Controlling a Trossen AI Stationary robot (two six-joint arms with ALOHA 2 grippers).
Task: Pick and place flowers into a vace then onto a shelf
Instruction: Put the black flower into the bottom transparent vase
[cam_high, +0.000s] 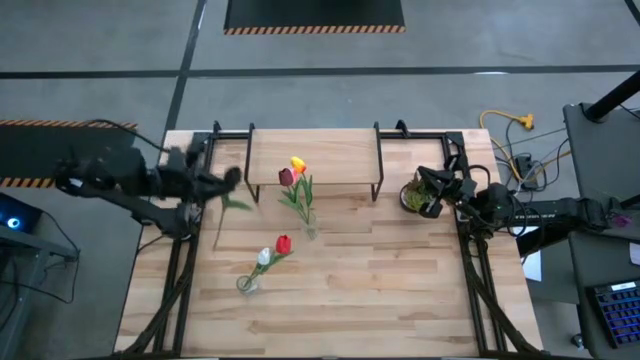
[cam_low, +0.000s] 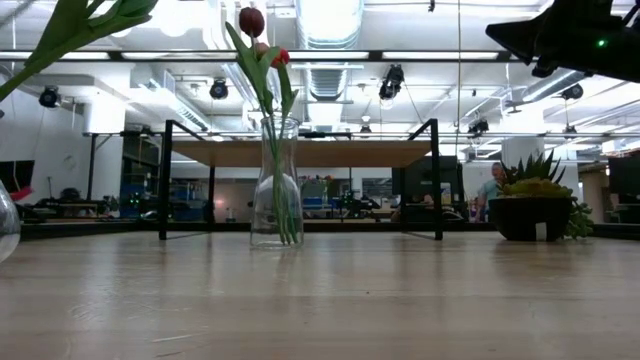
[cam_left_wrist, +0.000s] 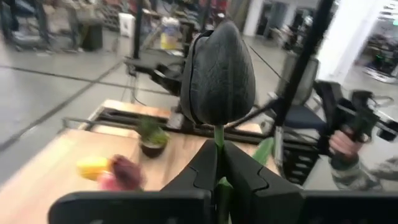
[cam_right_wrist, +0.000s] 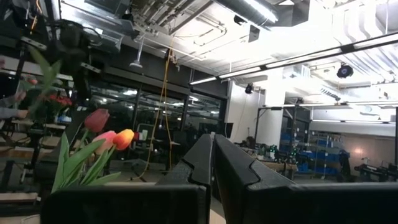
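The glass vase (cam_high: 308, 226) at table centre holds three tulips (cam_high: 292, 172). The left gripper (cam_left_wrist: 219, 186), at nine o'clock, pinches a dark tulip (cam_left_wrist: 217, 74). Two more (cam_high: 272, 250) lie at seven o'clock. The shelf (cam_high: 313, 158) at twelve waits. The right gripper (cam_right_wrist: 212, 174) is closed and empty.

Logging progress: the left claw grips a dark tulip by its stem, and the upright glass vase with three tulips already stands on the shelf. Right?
Not quite. The left claw does grip the dark tulip, but the upright vase stands on the tabletop in front of the shelf, as the high view shows.
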